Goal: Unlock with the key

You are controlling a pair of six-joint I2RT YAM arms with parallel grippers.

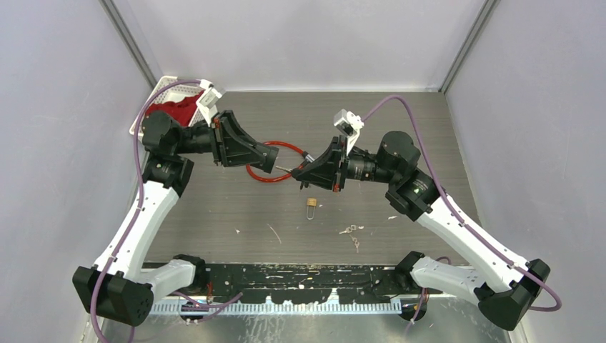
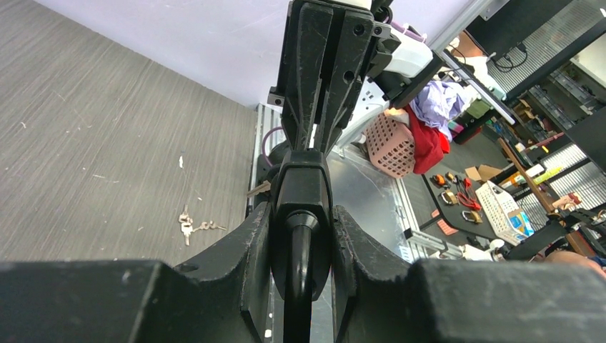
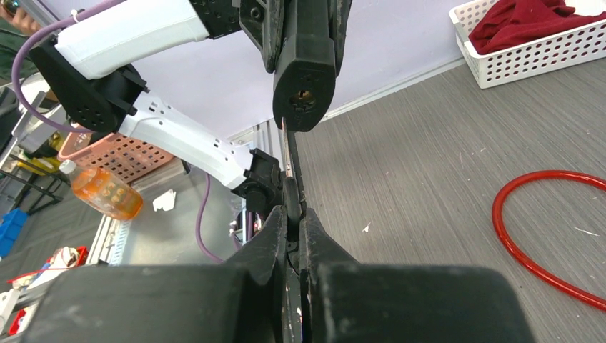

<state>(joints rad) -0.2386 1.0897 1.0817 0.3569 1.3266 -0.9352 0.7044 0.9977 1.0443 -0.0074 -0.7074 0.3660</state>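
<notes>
Grey wood-grain table is carrying both arms, which are meeting approx mid-table. White perforated plastic basket w/ dark red cloth is sitting at far left corner. Red cable loop is lying on the table under the meeting point.

Left gripper is reaching in from the left, jaws partly closed & clamping the black padlock off the table, keyhole end facing right. Right gripper is coming from the right, jaws nearly together & pinching the thin metal key. Key tip is pointing at the lock's end face, just beside the keyhole; can't tell if touching.

Small brass padlock is lying near of the grippers. Loose bunch of keys is lying nearer & right of it.
</notes>
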